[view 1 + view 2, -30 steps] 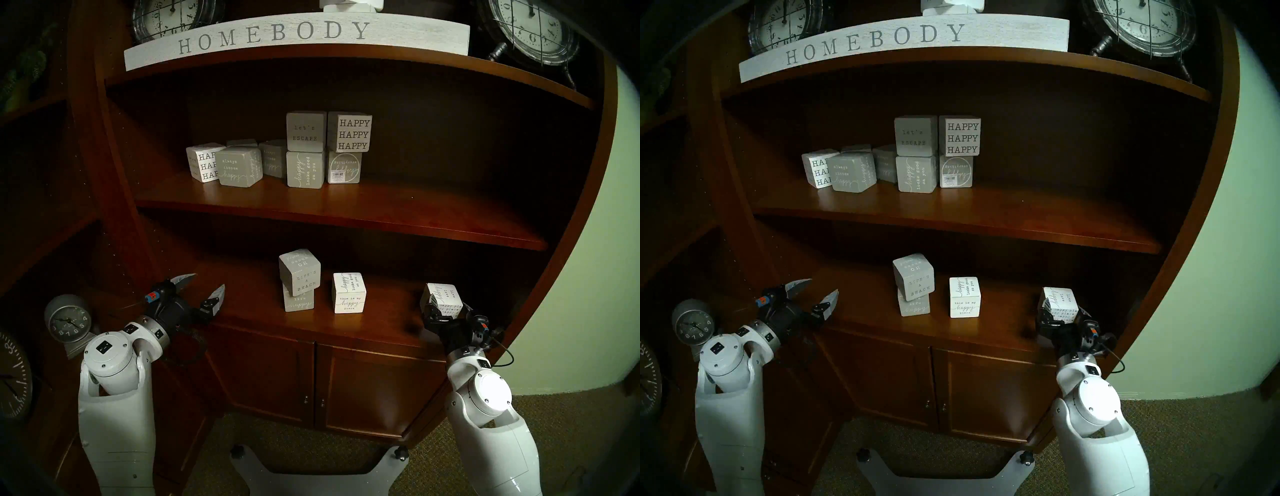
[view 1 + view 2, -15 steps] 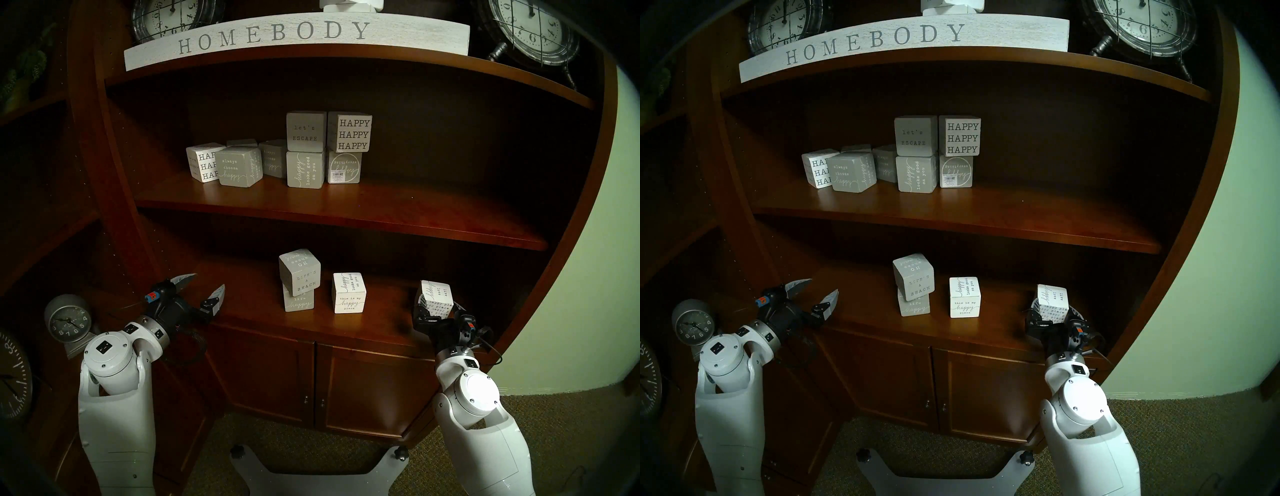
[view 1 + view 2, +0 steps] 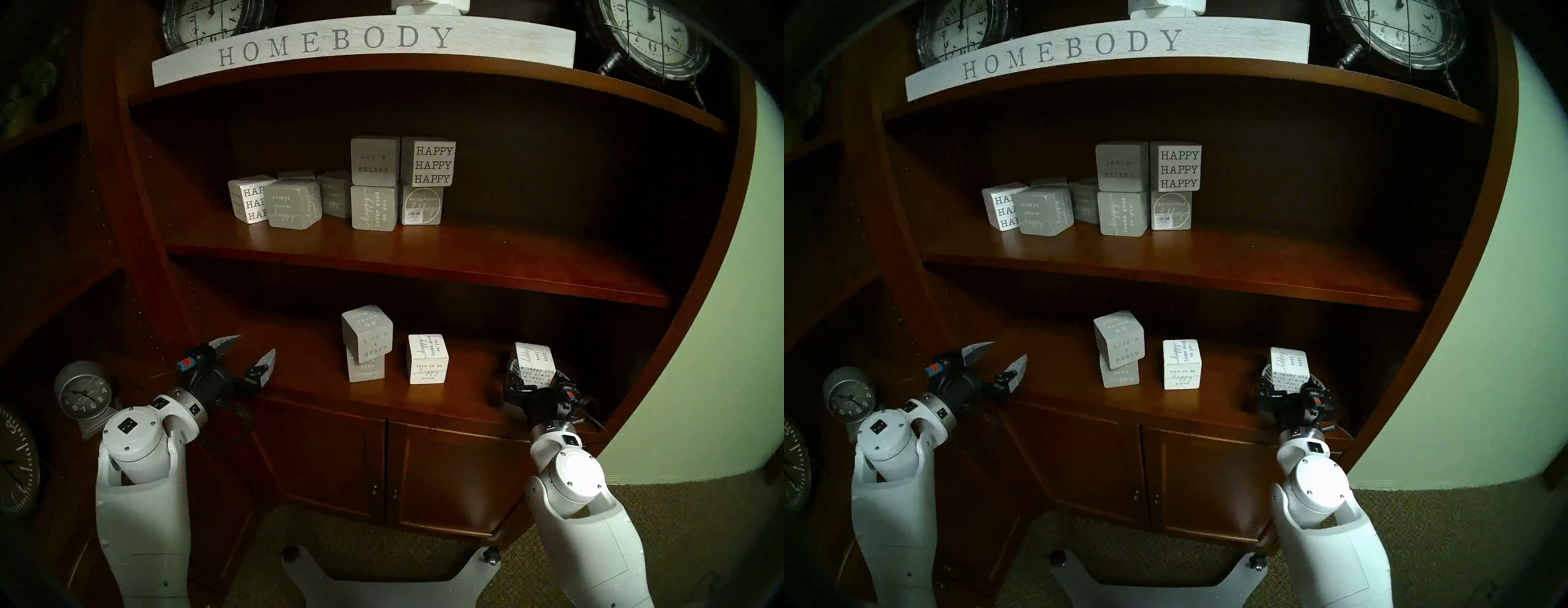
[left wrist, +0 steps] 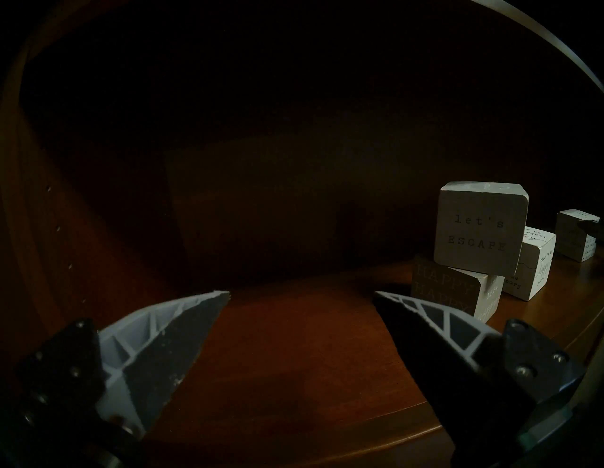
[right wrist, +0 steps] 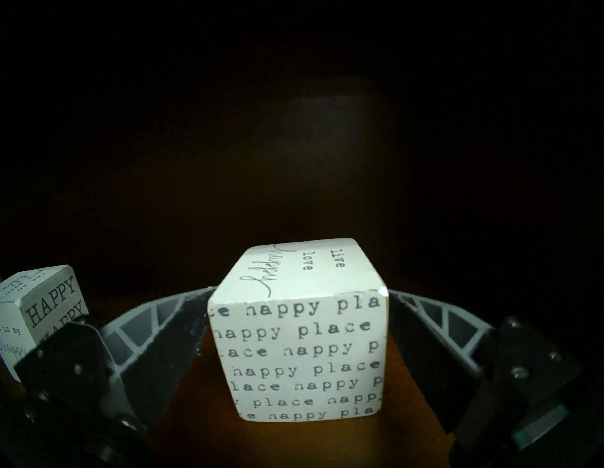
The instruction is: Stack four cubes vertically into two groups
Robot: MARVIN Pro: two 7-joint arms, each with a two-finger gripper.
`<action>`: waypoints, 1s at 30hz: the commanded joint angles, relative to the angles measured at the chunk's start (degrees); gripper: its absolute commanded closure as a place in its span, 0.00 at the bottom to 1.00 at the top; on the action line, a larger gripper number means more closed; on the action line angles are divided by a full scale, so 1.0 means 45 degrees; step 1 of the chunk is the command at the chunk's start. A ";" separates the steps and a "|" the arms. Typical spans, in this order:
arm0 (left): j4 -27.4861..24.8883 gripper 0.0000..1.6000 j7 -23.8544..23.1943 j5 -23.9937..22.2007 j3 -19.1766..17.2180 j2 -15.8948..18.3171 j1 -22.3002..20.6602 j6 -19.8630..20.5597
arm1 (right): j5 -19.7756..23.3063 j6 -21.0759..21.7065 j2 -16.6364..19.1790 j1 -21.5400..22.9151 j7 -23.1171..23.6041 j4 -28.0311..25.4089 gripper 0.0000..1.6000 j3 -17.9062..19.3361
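I saw the white wooden cube printed all over with "happy place" (image 5: 299,353) standing on the dark wood lower shelf (image 3: 322,382), toward its right end near the front edge. My right gripper (image 5: 294,326) stood wide apart around it, fingers (image 5: 157,340) flanking both sides; contact I couldn't confirm. Bare shelf separated it from the white "this is my happy place" cube (image 3: 427,359). The left gripper (image 3: 250,354) hung open, empty.

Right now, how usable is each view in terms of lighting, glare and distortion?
Head views: dim, strong fisheye bending the shelves, glare on the right arm's joint cap. Left wrist: very dark, only the grey "let's ESCAPE" face readable. Right wrist: black background, the white "happy place" cube brightly lit and sharp.
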 commanded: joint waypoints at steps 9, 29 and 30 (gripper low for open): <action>-0.0243 0.00 0.0013 0.0014 -0.0011 0.0022 -0.0030 -0.0020 | 0.0120 0.0114 0.0108 0.1292 0.0368 0.0686 0.00 0.0012; -0.0217 0.00 0.0003 0.0005 -0.0012 0.0027 -0.0042 -0.0032 | 0.0073 -0.0463 0.0179 0.0908 0.1251 -0.0882 1.00 -0.0721; -0.0215 0.00 0.0003 0.0005 -0.0012 0.0027 -0.0043 -0.0033 | 0.0062 -0.0507 0.0145 0.1020 0.1337 -0.0860 1.00 -0.0843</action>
